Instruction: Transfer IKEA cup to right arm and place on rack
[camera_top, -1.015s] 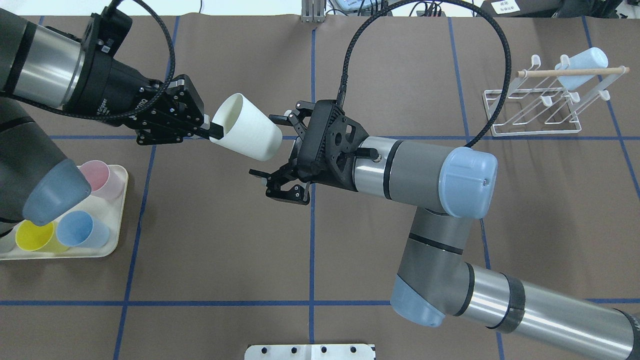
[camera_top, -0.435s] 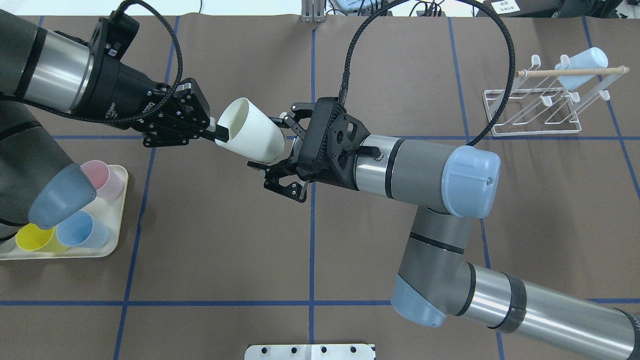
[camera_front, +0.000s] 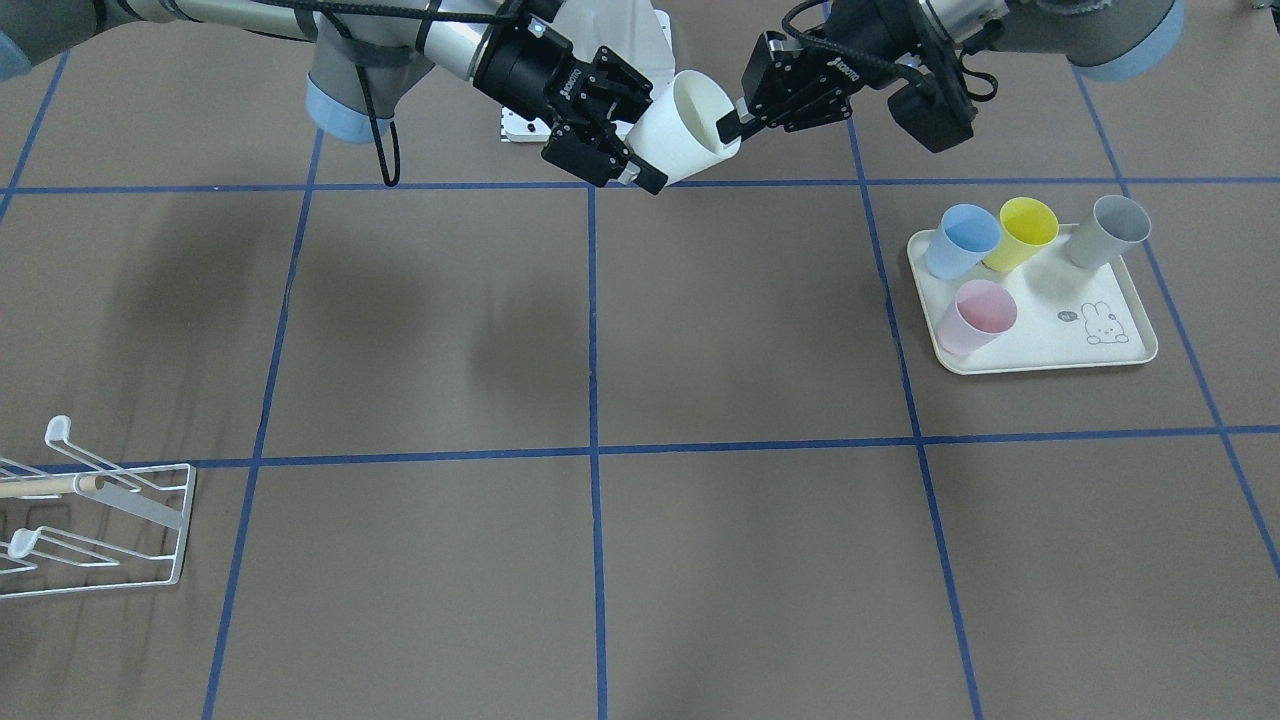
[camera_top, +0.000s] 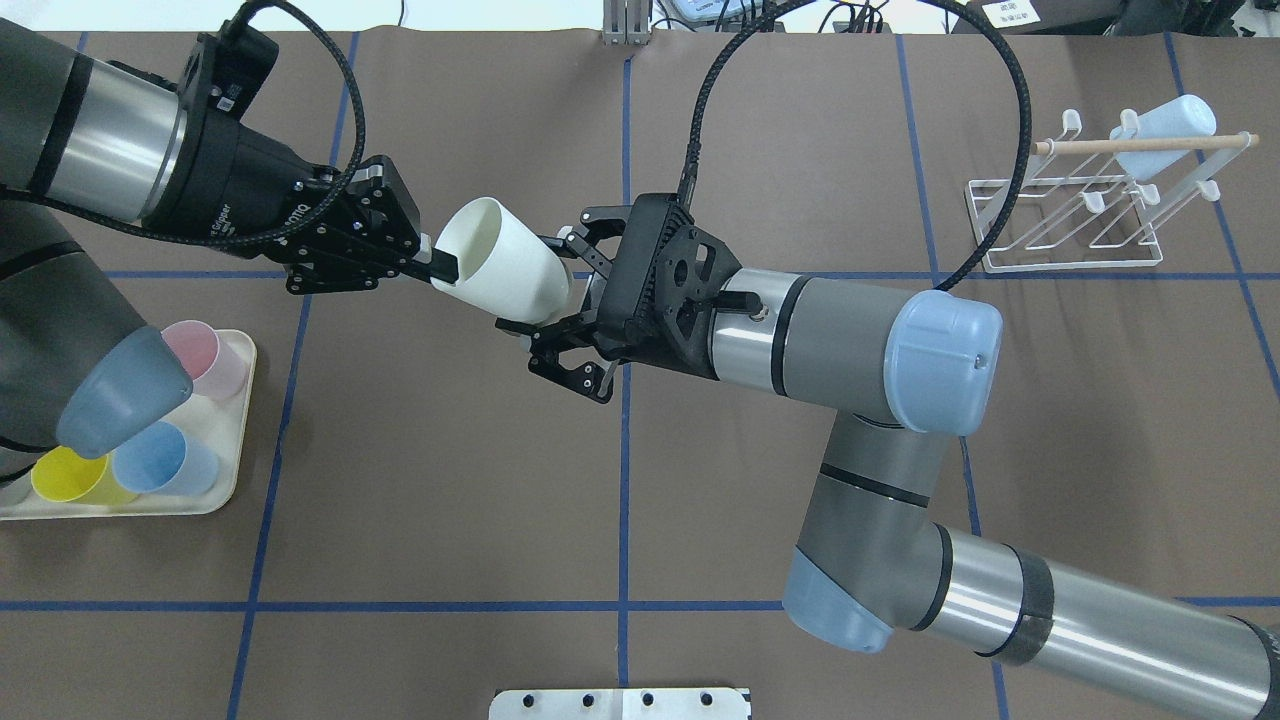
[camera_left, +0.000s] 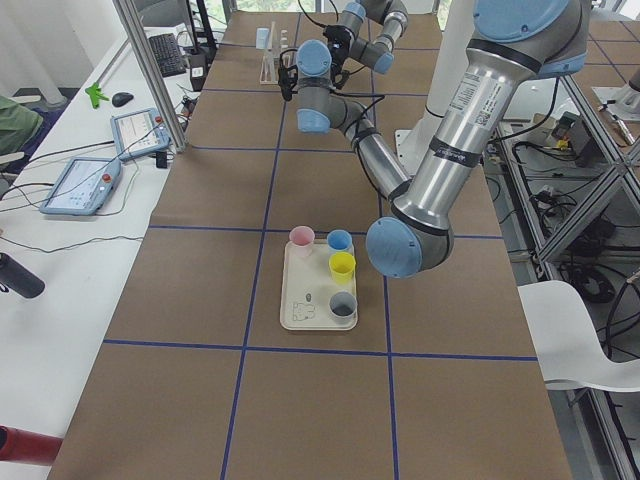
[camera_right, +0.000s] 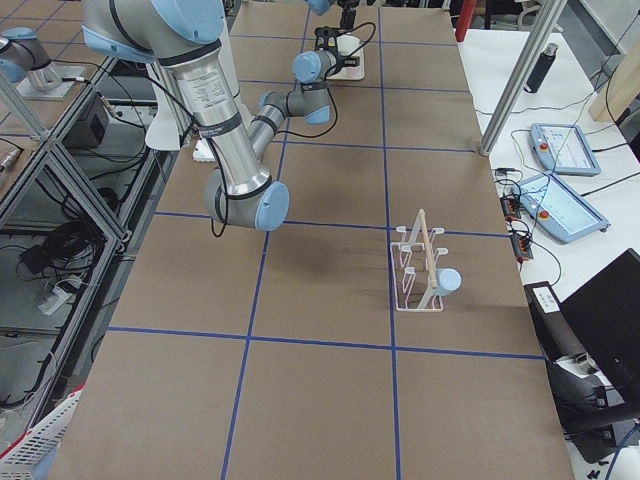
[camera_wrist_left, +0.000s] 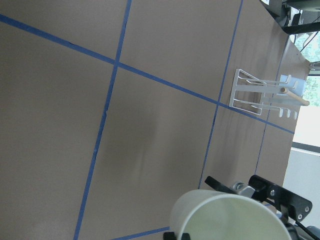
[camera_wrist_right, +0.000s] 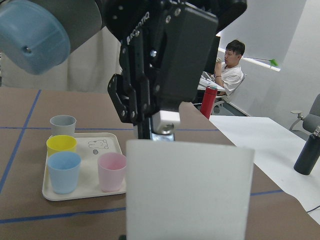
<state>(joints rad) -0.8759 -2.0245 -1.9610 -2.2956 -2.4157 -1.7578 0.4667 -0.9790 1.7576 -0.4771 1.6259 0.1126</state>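
A white IKEA cup (camera_top: 505, 270) hangs on its side in mid-air, mouth toward my left arm. My left gripper (camera_top: 445, 268) is shut on its rim, one finger inside the cup and one outside. My right gripper (camera_top: 540, 285) has closed on the cup, with its fingers straddling the cup's closed end. In the front-facing view the cup (camera_front: 675, 125) sits between the left gripper (camera_front: 728, 128) and the right gripper (camera_front: 647, 137). The cup fills the lower part of the right wrist view (camera_wrist_right: 190, 190). The white wire rack (camera_top: 1075, 215) stands at the far right.
A light-blue cup (camera_top: 1165, 130) hangs on the rack by the wooden dowel. A cream tray (camera_front: 1090, 345) on my left holds pink (camera_front: 975, 315), blue (camera_front: 960, 240), yellow (camera_front: 1025, 232) and grey (camera_front: 1105, 230) cups. A person sits beyond the table's left end.
My right gripper has stayed over the cup's closed end and its jaws have narrowed around it. My left gripper has shifted slightly right with the cup.
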